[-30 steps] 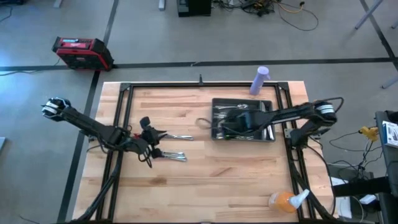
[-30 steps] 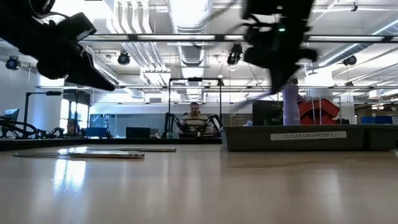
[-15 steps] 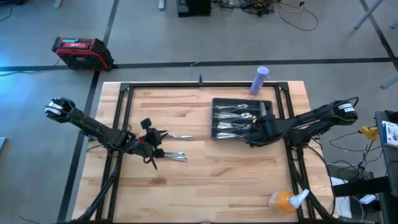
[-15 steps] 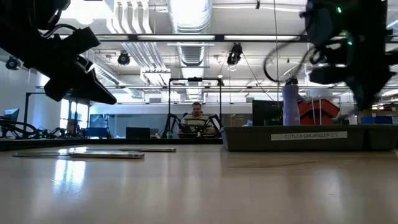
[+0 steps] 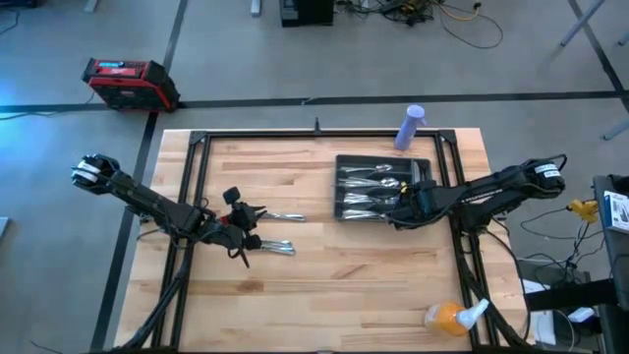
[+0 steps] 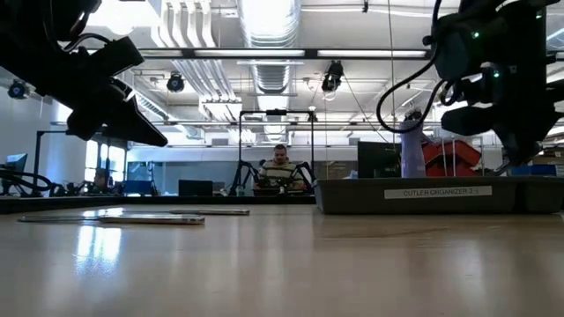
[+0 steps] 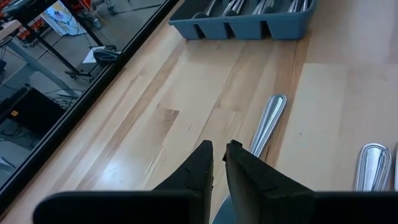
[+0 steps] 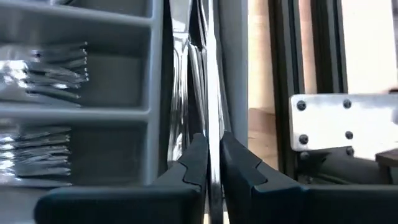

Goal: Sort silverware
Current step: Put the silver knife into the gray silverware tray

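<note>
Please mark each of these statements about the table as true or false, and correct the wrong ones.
1. The grey tray already holds silverware in its compartments. True.
2. The purple bottle lies on its side inside the tray. False: the purple bottle stands upright beyond the tray, at the table's far edge.
3. The left gripper holds a fork in the air. False: the left gripper has its fingers close together with nothing between them.
4. Loose silverware lies on the wood next to the left gripper. True.
5. The right gripper is at the tray, closed on a slim silver piece. True.
</note>
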You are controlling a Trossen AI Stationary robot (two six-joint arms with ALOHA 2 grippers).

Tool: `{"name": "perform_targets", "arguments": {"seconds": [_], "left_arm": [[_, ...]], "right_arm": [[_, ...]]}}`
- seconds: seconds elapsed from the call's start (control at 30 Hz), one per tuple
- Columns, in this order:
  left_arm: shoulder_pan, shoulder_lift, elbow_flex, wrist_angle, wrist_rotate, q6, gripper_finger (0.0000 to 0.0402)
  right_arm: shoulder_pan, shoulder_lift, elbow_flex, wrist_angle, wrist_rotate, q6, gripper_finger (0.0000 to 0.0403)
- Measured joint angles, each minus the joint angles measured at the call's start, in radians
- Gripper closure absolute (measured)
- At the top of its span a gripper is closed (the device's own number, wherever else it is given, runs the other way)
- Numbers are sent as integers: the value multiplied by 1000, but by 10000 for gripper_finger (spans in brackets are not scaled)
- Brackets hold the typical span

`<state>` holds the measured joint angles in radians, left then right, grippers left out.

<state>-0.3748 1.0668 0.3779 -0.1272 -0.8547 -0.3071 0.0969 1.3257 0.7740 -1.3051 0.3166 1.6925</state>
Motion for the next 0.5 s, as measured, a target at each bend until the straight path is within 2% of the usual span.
{"name": "perform_targets", "arguments": {"seconds": [0.17, 0.3, 0.43, 0.5], "left_arm": [[0, 1, 0, 0, 5, -3, 370], [0, 1, 1, -1, 9, -41, 370], [11, 1, 1, -12, 16, -71, 370], [31, 1, 1, -35, 31, -91, 370]], "right_arm": [[-26, 18, -2, 70, -1, -141, 337], [-39, 18, 3, 55, -26, -237, 299], [-39, 11, 54, 17, -24, -306, 261], [-39, 10, 98, 30, 13, -364, 245]]}}
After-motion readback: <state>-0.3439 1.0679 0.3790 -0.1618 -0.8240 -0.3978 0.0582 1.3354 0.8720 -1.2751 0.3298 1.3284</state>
